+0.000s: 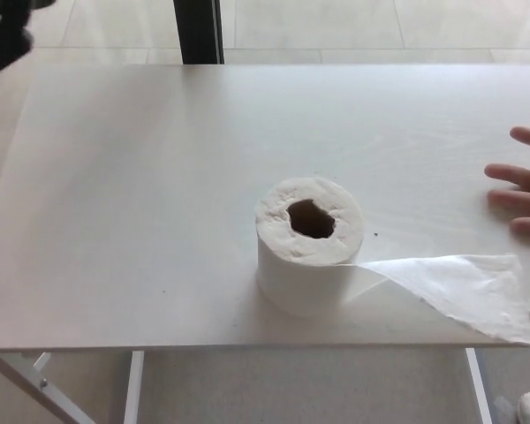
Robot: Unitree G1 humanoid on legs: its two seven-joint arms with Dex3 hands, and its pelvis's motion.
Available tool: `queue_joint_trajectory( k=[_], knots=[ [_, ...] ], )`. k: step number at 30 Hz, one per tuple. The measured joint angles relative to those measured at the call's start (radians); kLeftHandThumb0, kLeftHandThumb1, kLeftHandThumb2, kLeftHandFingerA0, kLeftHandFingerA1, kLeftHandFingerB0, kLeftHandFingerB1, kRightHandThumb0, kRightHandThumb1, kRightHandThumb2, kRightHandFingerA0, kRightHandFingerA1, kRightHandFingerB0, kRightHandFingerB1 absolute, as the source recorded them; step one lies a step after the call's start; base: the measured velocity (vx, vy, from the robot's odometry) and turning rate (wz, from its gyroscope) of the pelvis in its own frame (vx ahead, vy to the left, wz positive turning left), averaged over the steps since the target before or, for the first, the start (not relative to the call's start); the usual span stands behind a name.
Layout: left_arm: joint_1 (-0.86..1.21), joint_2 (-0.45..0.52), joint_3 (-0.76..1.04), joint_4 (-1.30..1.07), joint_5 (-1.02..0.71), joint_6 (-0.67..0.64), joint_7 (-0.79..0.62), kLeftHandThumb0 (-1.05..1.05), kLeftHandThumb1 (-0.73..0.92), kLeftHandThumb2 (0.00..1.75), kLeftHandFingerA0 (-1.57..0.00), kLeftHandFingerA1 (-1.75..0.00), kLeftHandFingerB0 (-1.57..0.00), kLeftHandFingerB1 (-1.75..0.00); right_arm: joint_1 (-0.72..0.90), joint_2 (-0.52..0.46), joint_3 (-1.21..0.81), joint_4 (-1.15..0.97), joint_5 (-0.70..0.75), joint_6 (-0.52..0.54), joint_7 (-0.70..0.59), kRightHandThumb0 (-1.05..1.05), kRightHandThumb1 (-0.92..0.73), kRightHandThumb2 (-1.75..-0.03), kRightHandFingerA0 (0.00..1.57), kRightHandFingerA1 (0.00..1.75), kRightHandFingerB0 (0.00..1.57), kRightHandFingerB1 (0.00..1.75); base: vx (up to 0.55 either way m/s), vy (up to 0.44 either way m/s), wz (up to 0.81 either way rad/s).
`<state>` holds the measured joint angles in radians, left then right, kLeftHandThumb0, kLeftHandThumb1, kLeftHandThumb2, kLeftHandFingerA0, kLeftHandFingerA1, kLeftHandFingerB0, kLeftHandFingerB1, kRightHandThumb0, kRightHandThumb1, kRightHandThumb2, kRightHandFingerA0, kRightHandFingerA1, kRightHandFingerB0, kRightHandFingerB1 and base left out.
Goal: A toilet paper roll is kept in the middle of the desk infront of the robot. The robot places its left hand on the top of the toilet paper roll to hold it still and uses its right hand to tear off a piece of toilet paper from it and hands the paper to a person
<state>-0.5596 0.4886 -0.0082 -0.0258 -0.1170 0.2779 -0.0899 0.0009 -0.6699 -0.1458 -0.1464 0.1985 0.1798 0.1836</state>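
1. In the head view you see the white toilet paper roll (308, 245) standing upright on its end, its brown cardboard core facing up, near the middle of the pale wooden desk (141, 194) and close to the desk's near edge.
2. A loose tail of white paper (455, 287) runs from the roll's base out to the robot's right, lies flat on the desk, and ends in a ragged, torn edge that reaches the near edge of the desk.
3. At the top left corner you can make out a black, blurred shape, the robot's left hand (4, 31), well apart from the roll; you cannot tell whether its fingers are apart or together.
4. The robot's right hand does not show anywhere in this view.
5. At the right edge a person's hand (523, 181) rests on the desk with fingers spread, above the paper tail and not touching it.
6. Beyond the far edge of the desk you see a dark vertical post (198, 31) against the light tiled floor (380, 26).
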Motion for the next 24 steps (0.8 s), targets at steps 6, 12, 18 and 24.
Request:
queue_joint_trajectory(
  k=[6, 12, 18, 24],
  knots=[
    [-0.096, -0.013, -0.205, -0.023, 0.07, 0.039, -0.038, -0.91, 0.92, 0.68, -0.92, -0.95, -0.24, -0.36, -0.015, -0.002, 0.159, -0.063, -0.055, 0.0, 0.033, -0.73, -0.53, -0.91, 0.11, 0.56, 0.2, 0.47, 0.0, 0.0, 0.0],
    [-0.163, -0.057, -0.358, -0.059, 0.133, 0.11, -0.067, -0.9, 0.92, 0.68, -0.61, -0.63, -0.2, -0.4, -0.02, -0.012, 0.265, -0.104, -0.119, 0.0, 0.068, -0.66, -0.68, -0.6, 0.16, 0.56, 0.31, 0.35, 0.0, 0.0, 0.0],
    [-0.163, -0.134, -0.425, -0.104, 0.159, 0.185, -0.069, -0.93, 0.75, 1.14, -0.4, -0.72, -0.11, -0.43, -0.021, -0.012, 0.31, -0.112, -0.159, 0.003, 0.087, -0.7, -0.54, -0.9, 0.13, 0.56, 0.28, 0.49, 0.0, 0.0, 0.0],
    [-0.14, -0.189, -0.519, -0.145, 0.199, 0.262, -0.071, -0.92, 0.74, 1.2, -0.19, -0.63, 0.0, -0.39, -0.021, -0.011, 0.348, -0.122, -0.201, 0.011, 0.097, -0.7, -0.54, -0.9, 0.14, 0.57, 0.29, 0.5, 0.0, 0.0, 0.0]
  ],
)
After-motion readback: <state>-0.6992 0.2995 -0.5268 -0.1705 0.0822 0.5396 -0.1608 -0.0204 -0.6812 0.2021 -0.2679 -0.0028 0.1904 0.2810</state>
